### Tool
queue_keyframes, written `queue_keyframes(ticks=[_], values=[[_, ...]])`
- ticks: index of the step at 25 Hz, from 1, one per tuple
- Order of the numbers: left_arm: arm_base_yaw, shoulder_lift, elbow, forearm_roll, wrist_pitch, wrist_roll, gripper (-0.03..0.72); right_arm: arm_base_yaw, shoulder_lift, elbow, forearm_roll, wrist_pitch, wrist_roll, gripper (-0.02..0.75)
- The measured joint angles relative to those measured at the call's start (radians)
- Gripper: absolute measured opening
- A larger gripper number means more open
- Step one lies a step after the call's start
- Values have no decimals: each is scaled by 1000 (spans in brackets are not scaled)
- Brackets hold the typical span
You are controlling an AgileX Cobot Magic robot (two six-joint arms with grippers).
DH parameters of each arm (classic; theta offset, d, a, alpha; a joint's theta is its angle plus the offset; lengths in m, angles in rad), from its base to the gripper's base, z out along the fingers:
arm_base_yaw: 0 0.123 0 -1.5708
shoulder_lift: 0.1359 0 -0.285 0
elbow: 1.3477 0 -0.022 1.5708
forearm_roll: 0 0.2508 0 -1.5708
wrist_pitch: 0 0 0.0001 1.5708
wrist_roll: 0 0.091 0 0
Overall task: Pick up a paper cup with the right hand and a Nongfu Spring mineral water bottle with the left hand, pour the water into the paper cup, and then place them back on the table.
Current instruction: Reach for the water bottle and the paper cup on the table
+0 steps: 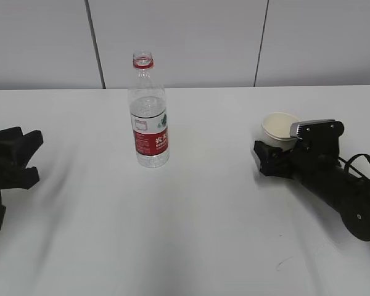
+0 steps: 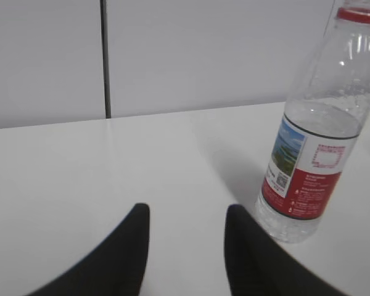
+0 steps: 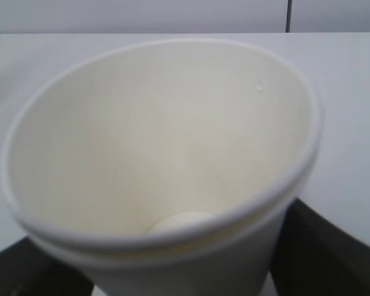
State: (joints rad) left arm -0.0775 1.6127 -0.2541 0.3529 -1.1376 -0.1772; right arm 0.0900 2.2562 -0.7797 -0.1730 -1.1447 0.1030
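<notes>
The Nongfu Spring mineral water bottle (image 1: 150, 126) stands upright on the white table (image 1: 185, 234), left of centre, with no cap and a red neck ring. It shows at the right of the left wrist view (image 2: 314, 154). My left gripper (image 1: 29, 158) is open and empty at the far left, well apart from the bottle; its fingers (image 2: 139, 246) point past the bottle's left side. My right gripper (image 1: 271, 154) lies low at the right, its jaws on both sides of the cream-white paper cup (image 1: 279, 128). The empty cup fills the right wrist view (image 3: 160, 142).
A grey panelled wall (image 1: 185, 37) runs behind the table's far edge. Bare tabletop lies between the bottle and the cup and across the front. The right arm's black body and cable (image 1: 351, 197) lie along the right side.
</notes>
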Motion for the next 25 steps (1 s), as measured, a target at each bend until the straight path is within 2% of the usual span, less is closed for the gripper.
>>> queue_keyframes(ticks=[4,7,9,15,21,25], values=[[0,0,-1,25,0,0,376,0,0,0,-2,0,0,515],[0,0,-1,54,0,0,460,0,0,0,-5,0,0,507],[0,2,-1,84,0,0,491,0,0,0,-27,0,0,507],[-2,68,-5,119,-1,6,510,0,0,0,-197,-2,0,507],[-10,175,-69,182,-1,10,511,0,0,-2,-269,-4,0,506],[-52,238,-144,182,-1,10,511,0,0,-2,-290,-4,0,506]])
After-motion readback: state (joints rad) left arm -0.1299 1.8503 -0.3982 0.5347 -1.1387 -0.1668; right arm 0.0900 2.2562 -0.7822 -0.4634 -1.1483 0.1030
